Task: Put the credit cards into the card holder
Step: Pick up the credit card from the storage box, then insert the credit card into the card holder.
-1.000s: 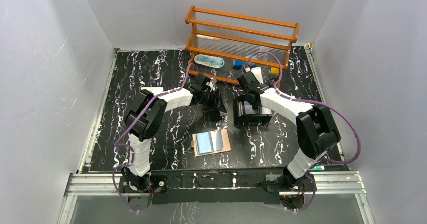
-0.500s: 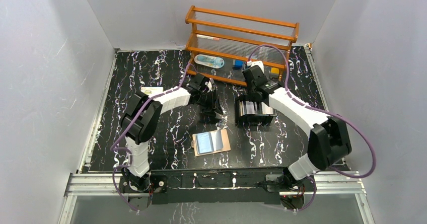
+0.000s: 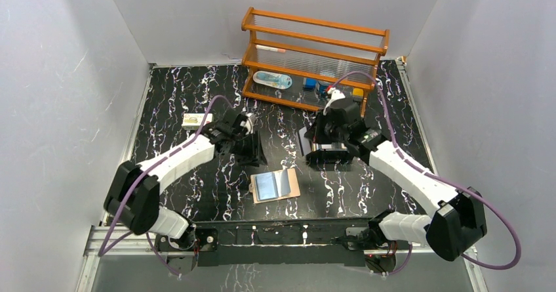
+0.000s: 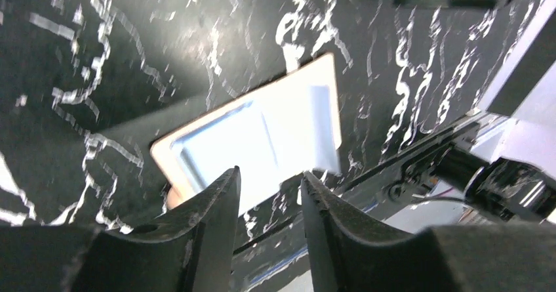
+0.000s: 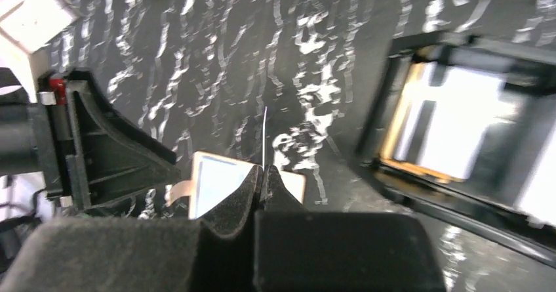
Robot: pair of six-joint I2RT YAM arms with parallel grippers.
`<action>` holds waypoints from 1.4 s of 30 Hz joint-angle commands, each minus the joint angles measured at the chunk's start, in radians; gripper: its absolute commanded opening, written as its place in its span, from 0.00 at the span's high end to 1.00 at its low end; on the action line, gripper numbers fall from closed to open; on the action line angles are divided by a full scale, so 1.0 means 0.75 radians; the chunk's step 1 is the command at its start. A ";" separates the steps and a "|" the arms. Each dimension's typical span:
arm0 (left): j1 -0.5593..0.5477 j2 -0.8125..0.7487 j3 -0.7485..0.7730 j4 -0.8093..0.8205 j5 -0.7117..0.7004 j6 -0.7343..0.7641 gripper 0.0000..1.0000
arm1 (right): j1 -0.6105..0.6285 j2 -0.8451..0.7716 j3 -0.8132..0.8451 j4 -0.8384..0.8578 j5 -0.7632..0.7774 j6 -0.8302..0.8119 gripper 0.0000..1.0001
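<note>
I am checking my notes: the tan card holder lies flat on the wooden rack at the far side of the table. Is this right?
No. The tan card holder lies flat on the black marbled table, toward its near edge, not on the wooden rack at the far side. The top external view shows this.

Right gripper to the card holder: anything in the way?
Nothing visible. The right gripper, shut on what looks like an edge-on card, has bare table between it and the card holder; the left gripper hangs off to the side.
</note>
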 commanded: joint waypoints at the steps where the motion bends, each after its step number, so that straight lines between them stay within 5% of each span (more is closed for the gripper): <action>1: 0.011 -0.177 -0.168 -0.102 0.024 -0.017 0.65 | 0.106 -0.043 -0.170 0.345 -0.202 0.242 1.00; 8: 0.014 -0.245 -0.337 -0.009 0.023 -0.028 0.71 | 0.270 0.051 -0.416 0.763 -0.227 0.414 1.00; 19: 0.014 -0.176 -0.396 -0.006 -0.087 -0.009 0.63 | 0.291 0.194 -0.541 0.946 -0.214 0.493 1.00; 29: 0.014 -0.162 -0.422 -0.020 -0.135 -0.005 0.95 | 0.291 0.247 -0.635 1.061 -0.212 0.514 1.00; 42: 0.013 -0.164 -0.436 -0.036 -0.156 -0.014 1.00 | 0.291 0.241 -0.705 1.112 -0.183 0.528 1.00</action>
